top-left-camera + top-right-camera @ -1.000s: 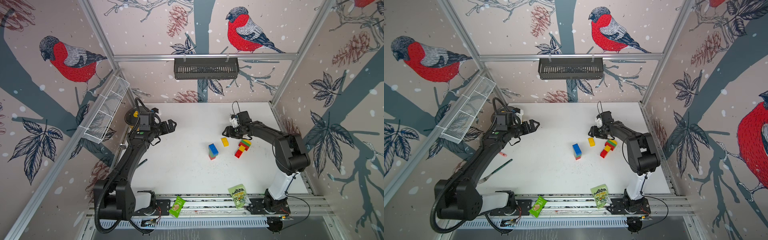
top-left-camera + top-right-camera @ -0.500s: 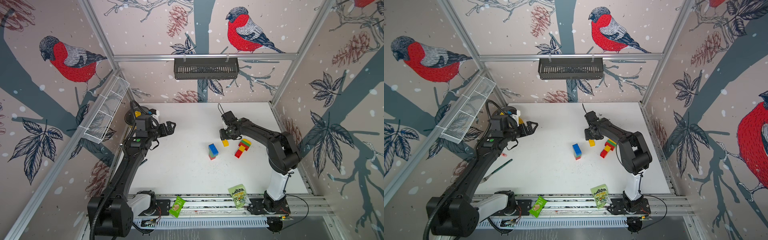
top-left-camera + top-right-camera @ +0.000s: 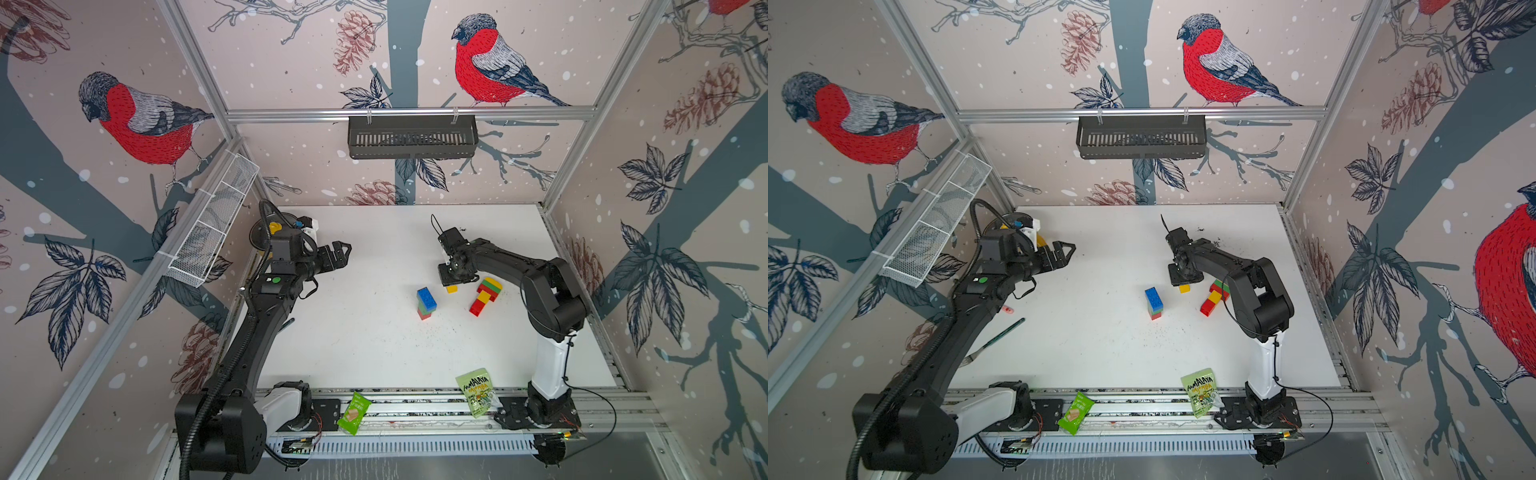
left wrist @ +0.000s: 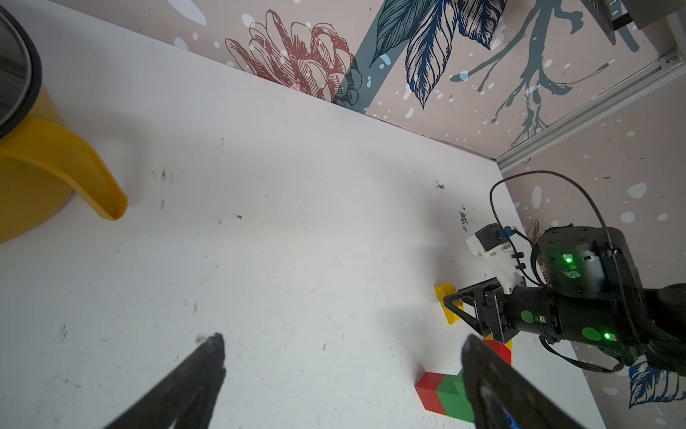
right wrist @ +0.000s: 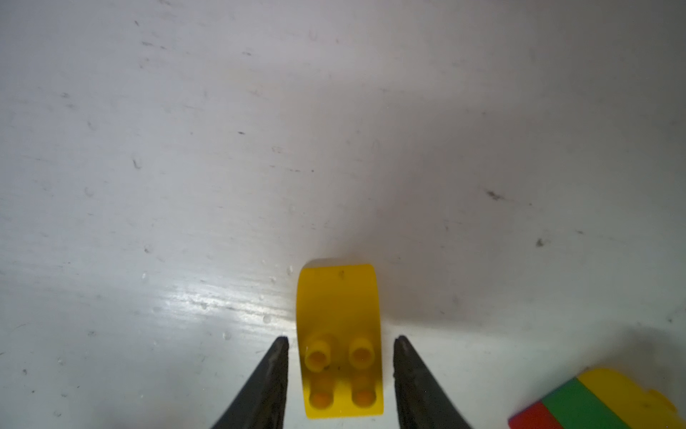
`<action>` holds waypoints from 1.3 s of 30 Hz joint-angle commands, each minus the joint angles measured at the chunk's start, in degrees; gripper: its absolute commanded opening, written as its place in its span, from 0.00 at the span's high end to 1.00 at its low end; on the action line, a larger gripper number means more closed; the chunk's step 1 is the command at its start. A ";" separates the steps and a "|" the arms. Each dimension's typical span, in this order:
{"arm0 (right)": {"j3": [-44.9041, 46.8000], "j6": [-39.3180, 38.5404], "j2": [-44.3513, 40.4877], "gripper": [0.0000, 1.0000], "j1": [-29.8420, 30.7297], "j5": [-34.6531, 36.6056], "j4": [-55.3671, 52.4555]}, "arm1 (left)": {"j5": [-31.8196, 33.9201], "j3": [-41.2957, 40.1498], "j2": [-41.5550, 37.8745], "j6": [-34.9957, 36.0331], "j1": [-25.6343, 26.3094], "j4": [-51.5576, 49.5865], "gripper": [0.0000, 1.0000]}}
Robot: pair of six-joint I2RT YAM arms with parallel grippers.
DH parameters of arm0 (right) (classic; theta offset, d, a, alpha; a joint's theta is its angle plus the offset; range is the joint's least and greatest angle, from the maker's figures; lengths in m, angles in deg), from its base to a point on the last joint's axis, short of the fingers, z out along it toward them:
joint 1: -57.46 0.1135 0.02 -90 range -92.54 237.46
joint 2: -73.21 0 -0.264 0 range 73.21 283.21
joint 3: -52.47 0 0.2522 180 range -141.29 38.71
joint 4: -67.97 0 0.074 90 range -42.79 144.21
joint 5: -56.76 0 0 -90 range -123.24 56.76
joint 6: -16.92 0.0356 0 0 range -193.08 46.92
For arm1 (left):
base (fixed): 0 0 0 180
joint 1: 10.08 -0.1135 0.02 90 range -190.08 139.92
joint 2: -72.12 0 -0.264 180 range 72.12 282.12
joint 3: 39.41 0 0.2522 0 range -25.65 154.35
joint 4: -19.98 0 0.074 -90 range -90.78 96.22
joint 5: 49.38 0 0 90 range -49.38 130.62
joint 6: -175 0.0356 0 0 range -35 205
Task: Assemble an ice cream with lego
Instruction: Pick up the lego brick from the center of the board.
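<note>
Right gripper (image 5: 340, 340) has rolled its wrist over and dropped from just behind the yellow brick (image 5: 339, 304) to straddle it, jaws drawn in from wide to a narrow gap on either side, not yet touching; left arm (image 3: 249, 332) has shifted its elbow slightly.

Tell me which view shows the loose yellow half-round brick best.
The right wrist view: the yellow half-round brick sits close up, studs visible, the right gripper straddling it with gaps either side. Both top views show only a small yellow patch at the gripper; the left wrist view shows it partly hidden.
</note>
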 commanded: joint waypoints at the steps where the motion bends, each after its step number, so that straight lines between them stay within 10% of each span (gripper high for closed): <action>1: -0.52 -0.41 0.72 0.54 0.18 0.96 -0.67 | 0.25 0.43 0.03 0.69 -0.08 0.75 0.02; 23: -2.94 -1.66 -7.73 0.70 1.80 1.33 -4.07 | -1.11 -1.61 0.34 0.80 -0.10 2.23 0.02; 39: -9.63 0.59 -15.90 0.71 15.17 2.86 -17.73 | -3.12 -4.88 0.73 1.90 -0.12 3.12 0.02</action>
